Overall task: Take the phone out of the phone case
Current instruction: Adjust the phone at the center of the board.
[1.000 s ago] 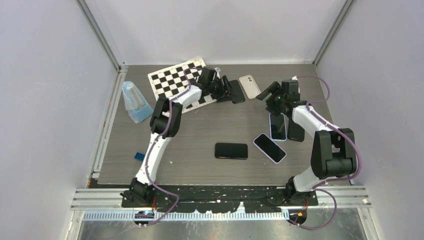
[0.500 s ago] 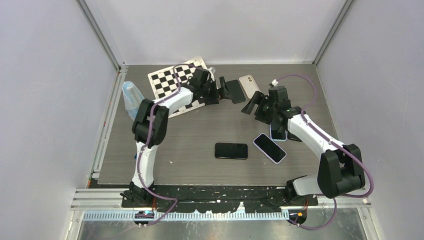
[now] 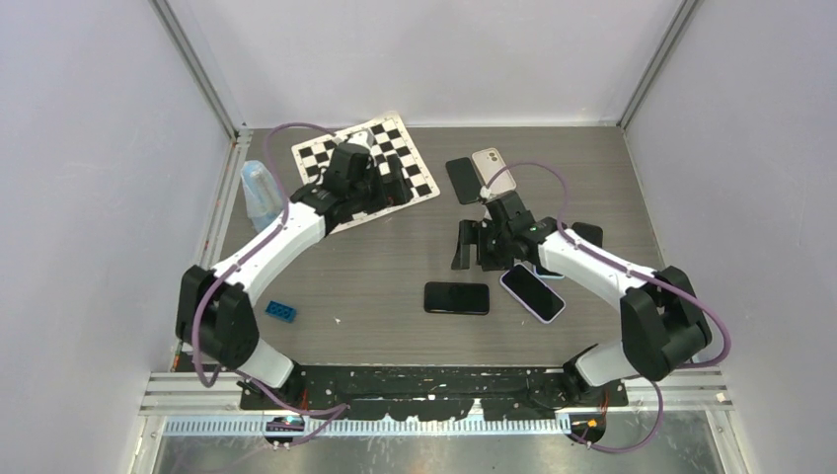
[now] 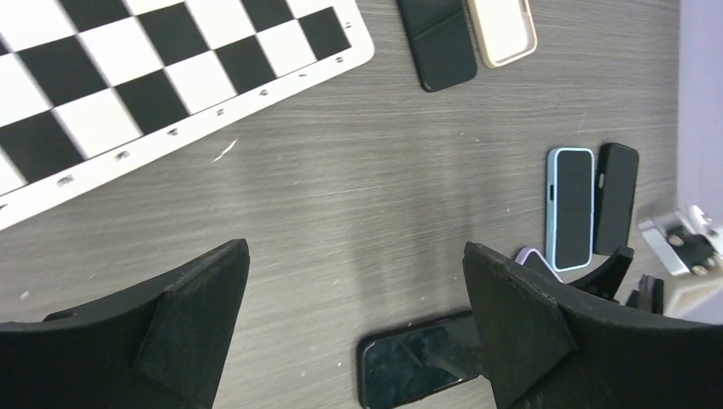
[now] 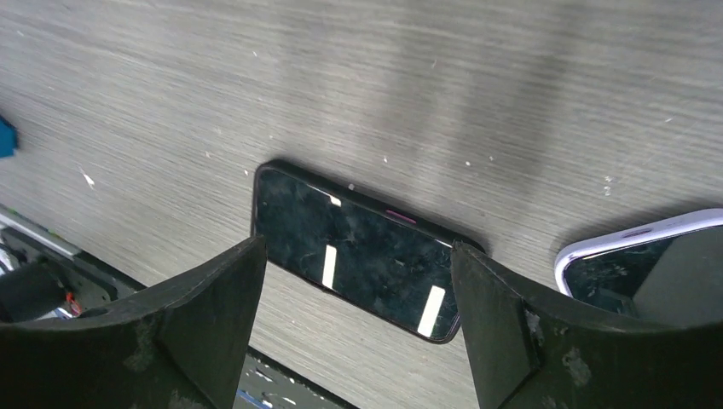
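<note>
You can identify both arms by the same finish: the left arm and right arm have white link shells and black joint housings. A purple cable runs outside each arm. The left hand and right hand each carry two matte black, wedge-shaped fingers.
</note>
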Available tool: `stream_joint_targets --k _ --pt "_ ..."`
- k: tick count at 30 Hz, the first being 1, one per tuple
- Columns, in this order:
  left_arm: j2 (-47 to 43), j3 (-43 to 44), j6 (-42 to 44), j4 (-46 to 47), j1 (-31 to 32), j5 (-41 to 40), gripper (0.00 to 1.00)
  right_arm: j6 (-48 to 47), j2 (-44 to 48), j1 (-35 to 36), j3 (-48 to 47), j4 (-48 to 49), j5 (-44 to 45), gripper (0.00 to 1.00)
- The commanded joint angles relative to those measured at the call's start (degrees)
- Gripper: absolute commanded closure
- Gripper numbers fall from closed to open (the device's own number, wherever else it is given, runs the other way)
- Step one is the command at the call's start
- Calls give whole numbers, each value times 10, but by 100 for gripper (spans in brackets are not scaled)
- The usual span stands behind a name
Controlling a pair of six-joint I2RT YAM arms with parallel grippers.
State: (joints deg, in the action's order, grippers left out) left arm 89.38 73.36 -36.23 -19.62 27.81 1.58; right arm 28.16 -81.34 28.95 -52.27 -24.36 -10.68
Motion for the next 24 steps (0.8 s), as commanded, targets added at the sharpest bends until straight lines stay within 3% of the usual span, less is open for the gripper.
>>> stream_joint_targets --k 1,3,5,7,11,17,24 --pt "-74 -35 15 -21 0 -62 0 -17 -25 8 -9 -11 3 16" --pt "-89 -42 17 -21 0 -54 0 -4 -41 8 -12 -8 2 25" --pt "-95 -46 16 -22 0 -41 0 9 -56 8 -14 -6 13 42" --pt "-98 -50 14 -22 0 -29 0 15 -67 8 -13 -5 36 53" --pt "-95 -60 10 -19 0 -20 0 21 -84 8 -17 -33 66 69" --pt "-83 -71 7 -9 0 -18 0 29 -87 24 -2 -74 145 76" --pt "-73 -65 14 -10 0 -6 0 34 -81 43 7 -110 149 78"
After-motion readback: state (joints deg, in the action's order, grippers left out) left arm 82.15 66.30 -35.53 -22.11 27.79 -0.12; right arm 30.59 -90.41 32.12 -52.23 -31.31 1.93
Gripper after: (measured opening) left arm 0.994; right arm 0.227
